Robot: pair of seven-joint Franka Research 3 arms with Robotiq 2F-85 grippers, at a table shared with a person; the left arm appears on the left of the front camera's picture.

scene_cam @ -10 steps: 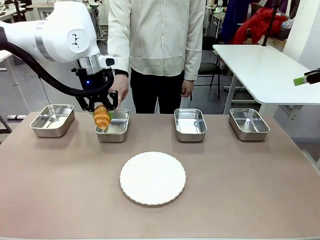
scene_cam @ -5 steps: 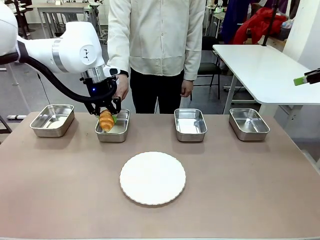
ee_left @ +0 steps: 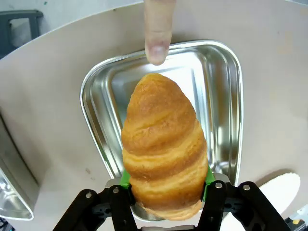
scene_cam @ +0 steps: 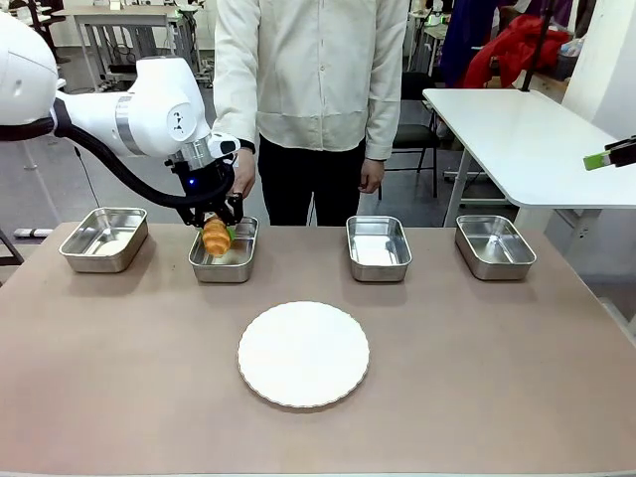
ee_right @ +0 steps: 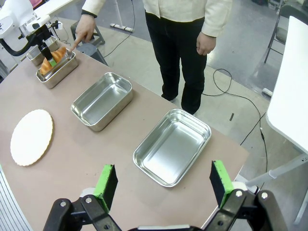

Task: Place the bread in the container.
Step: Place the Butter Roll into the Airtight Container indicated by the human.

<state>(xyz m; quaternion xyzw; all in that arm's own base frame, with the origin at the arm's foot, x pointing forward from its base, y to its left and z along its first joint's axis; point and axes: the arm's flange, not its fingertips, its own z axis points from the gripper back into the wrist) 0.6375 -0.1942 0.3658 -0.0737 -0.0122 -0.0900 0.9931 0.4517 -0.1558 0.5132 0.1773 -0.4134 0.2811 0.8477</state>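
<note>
The bread (scene_cam: 216, 238), a golden-brown croissant (ee_left: 163, 144), hangs in my left gripper (scene_cam: 218, 235), which is shut on it just above the second steel container from the left (scene_cam: 225, 260). In the left wrist view the container (ee_left: 226, 101) lies right under the croissant, and the green pads (ee_left: 126, 177) press its lower sides. The person's finger (ee_left: 158, 29) points at the container's far rim. From the right wrist view, the croissant (ee_right: 54, 58) sits low over that container (ee_right: 60, 72). My right gripper (ee_right: 163, 185) stands open, high above the table's right end.
Three more steel pans stand in the back row: far left (scene_cam: 103, 238), centre right (scene_cam: 378, 247) and far right (scene_cam: 494, 246). A round white plate (scene_cam: 303, 354) lies in the middle of the brown table. The person stands close behind the pans.
My left gripper has carried the croissant a little right and away from me, from the container's near left rim to over its inside. The person's hand stays at the container.
</note>
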